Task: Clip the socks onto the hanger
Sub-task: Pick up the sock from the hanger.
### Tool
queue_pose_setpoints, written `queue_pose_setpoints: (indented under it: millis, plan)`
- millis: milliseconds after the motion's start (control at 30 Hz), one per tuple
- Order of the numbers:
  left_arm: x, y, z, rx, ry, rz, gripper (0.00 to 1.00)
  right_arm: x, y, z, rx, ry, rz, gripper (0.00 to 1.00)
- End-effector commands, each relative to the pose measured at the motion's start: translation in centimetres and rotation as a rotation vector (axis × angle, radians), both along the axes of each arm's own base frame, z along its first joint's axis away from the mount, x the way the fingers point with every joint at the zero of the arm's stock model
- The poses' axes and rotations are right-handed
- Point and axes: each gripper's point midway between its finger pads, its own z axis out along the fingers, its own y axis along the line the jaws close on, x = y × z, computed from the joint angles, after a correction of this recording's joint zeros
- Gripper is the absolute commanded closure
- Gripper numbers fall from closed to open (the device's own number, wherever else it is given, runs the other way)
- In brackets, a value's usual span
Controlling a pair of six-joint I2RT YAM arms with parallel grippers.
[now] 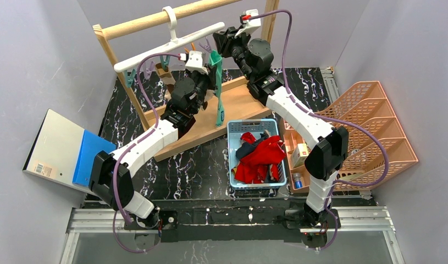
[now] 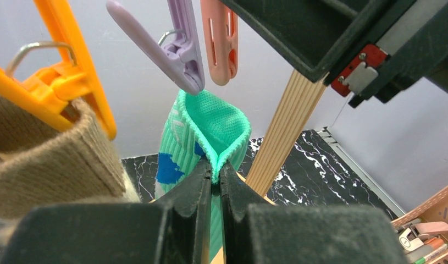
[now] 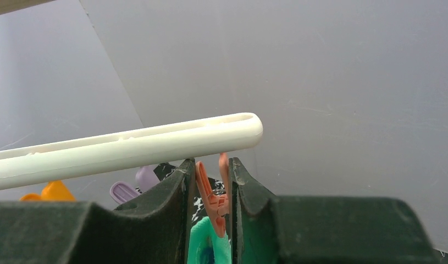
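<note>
Top external view: the hanger (image 1: pixel 150 55) is hooked on the round rail of the wooden rack (image 1: pixel 144 22). Its long axis runs from 8 o'clock to 2 o'clock, with the clips strung beneath it.

The teal sock (image 1: pixel 217 88) is found under the hanger's 2 o'clock end. Its long axis is near vertical, cuff toward 12 o'clock and toe toward 6 o'clock.

The left gripper (image 1: pixel 209 67) is raised to the cuff from 8 o'clock. The right gripper (image 1: pixel 222 36) is placed at the bar's end from 3 o'clock.

Left wrist view: the left gripper (image 2: pixel 215 181) is closed narrow, with the folded cuff edge of the teal sock (image 2: pixel 210 132) pinched between the pads. The cuff is held just below the purple clip (image 2: pixel 180 52) and the pink clip (image 2: pixel 219 38), touching neither. At 9 o'clock a beige sock (image 2: pixel 40 159) is gripped by the orange clip (image 2: pixel 62 77).

Right wrist view: the right gripper (image 3: pixel 210 176) is closed on the pink clip (image 3: pixel 213 198). The hanger (image 3: pixel 128 146) crosses from 9 o'clock, its rounded end pointing to 3 o'clock.

Red socks (image 1: pixel 260 157) are noted in the blue basket (image 1: pixel 231 148).
</note>
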Motion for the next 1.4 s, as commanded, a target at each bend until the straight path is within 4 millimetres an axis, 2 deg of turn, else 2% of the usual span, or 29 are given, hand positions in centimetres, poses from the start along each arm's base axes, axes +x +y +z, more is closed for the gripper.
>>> queue_pose_setpoints:
  millis: [0, 600, 900, 1100, 1367]
  plan:
    - [-0.1, 0.8, 4.1, -0.066, -0.086, 0.031, 1.0, -2.3, -1.4, 5.1, 0.106, -0.091, 0.014, 0.99]
    - [-0.5, 1.1, 5.2, -0.097, -0.12, 0.032, 1.0, -2.3, -1.2, 4.3, 0.115, -0.073, 0.026, 0.99]
    - [-0.7, 1.4, 5.2, -0.095, -0.121, 0.039, 1.0, -2.4, -1.2, 4.2, 0.113, -0.071, 0.028, 0.99]
    - [-0.8, 1.5, 6.1, -0.107, -0.141, 0.039, 1.0, -2.3, -1.2, 3.3, 0.108, -0.05, 0.028, 0.99]
    - [-1.0, 1.5, 7.0, -0.12, -0.158, 0.033, 1.0, -2.3, -1.2, 3.1, 0.105, -0.046, 0.026, 0.99]
